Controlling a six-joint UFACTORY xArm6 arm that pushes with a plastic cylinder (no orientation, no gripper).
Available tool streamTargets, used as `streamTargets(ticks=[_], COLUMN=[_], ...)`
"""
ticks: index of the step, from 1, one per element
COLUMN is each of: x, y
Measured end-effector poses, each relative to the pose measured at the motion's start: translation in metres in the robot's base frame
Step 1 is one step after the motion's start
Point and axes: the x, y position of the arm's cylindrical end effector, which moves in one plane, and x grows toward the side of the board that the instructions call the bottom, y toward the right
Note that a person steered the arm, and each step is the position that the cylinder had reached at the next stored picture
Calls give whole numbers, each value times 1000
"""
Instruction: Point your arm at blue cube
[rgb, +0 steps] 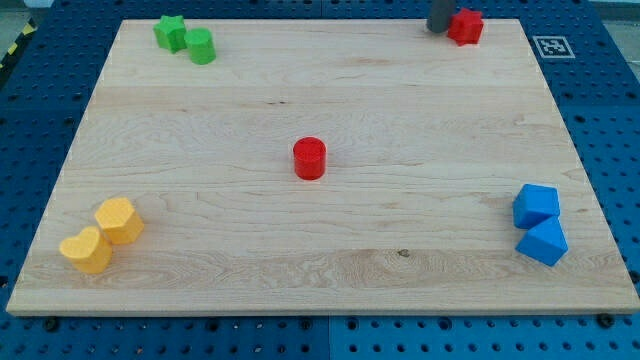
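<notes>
The blue cube (537, 204) sits near the board's right edge, low in the view, touching a second blue block (543, 242) with slanted faces just below it. My tip (437, 29) is at the view's top, right of centre, touching or nearly touching the left side of a red star-like block (465, 26). The tip is far from the blue cube, up and to the left of it.
A red cylinder (310, 158) stands near the board's middle. A green star (171, 32) and green cylinder (201, 46) sit at top left. Two yellow blocks (119, 219) (87, 250) lie at bottom left. The wooden board (400, 270) rests on a blue pegboard.
</notes>
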Motion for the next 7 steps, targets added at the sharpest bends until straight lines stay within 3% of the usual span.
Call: streamTargets(ticks=[2, 3, 5, 6, 7], x=[23, 56, 92, 136, 146], y=[33, 12, 52, 55, 55])
